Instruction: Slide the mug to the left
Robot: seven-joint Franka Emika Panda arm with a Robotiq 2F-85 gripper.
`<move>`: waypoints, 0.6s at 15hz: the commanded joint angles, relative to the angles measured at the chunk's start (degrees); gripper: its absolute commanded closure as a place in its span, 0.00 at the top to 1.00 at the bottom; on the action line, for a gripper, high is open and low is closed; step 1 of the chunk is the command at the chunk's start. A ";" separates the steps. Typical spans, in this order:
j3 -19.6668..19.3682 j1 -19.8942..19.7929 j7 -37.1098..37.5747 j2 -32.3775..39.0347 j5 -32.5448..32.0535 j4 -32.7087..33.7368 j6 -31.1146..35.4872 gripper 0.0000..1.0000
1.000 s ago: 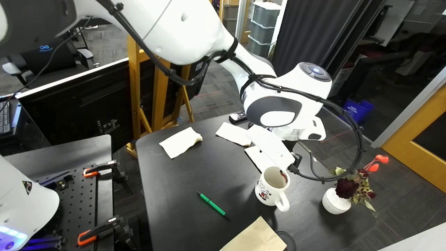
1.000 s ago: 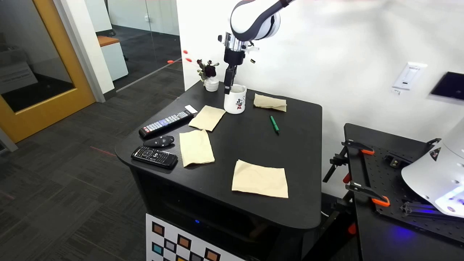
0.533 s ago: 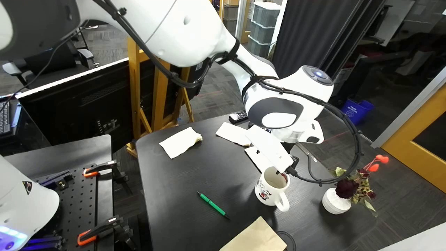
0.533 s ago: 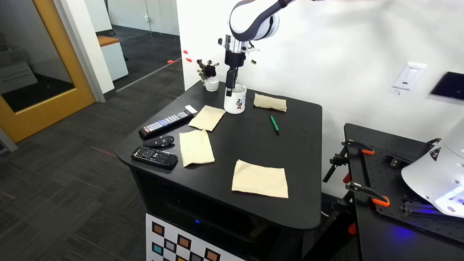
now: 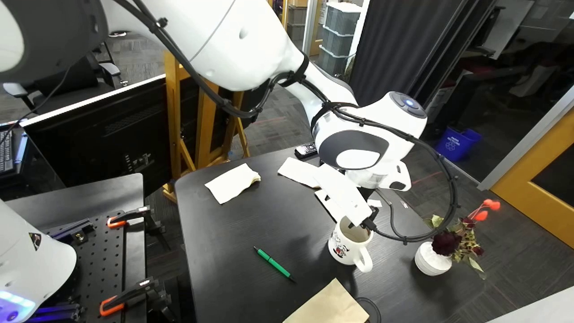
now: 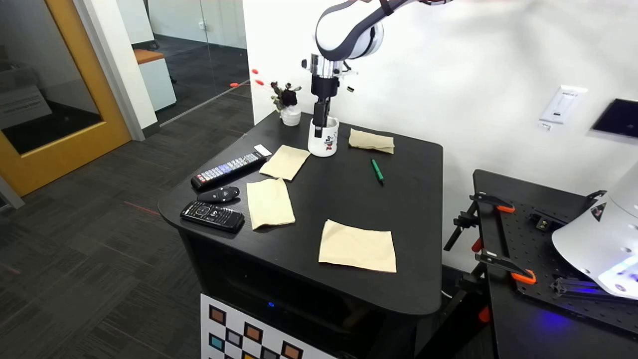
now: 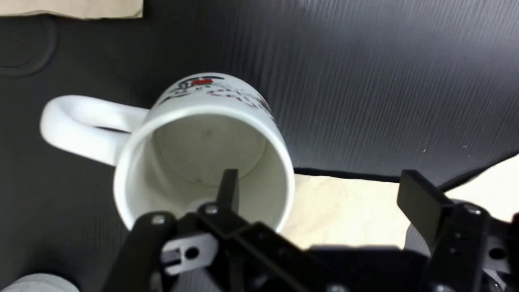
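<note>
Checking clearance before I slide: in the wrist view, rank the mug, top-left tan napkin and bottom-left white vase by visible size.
Largest: mug
Next: tan napkin
Smallest: white vase
The frame crops the last two.

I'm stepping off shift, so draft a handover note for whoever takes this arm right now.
Gripper: open. In the wrist view one finger shows over the mouth of the white cartoon-print mug, the other outside it, on the side of a tan paper towel. Whether either touches the mug can't be told.
Mug: upright on the black table, beside that towel, handle pointing away from it.
Done: gripper at the mug, rim showing between its fingers; not closed on it.
Left: the slide to the left. Closing on the rim first seems the likely move.
</note>
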 commanded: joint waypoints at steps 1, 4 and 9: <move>0.12 -0.10 2.33 1.15 -1.19 2.31 -2.17 0.75; 0.17 -0.19 2.38 1.37 -1.08 2.39 -2.02 0.59; 0.29 -0.42 2.42 1.70 -0.79 2.39 -1.92 0.20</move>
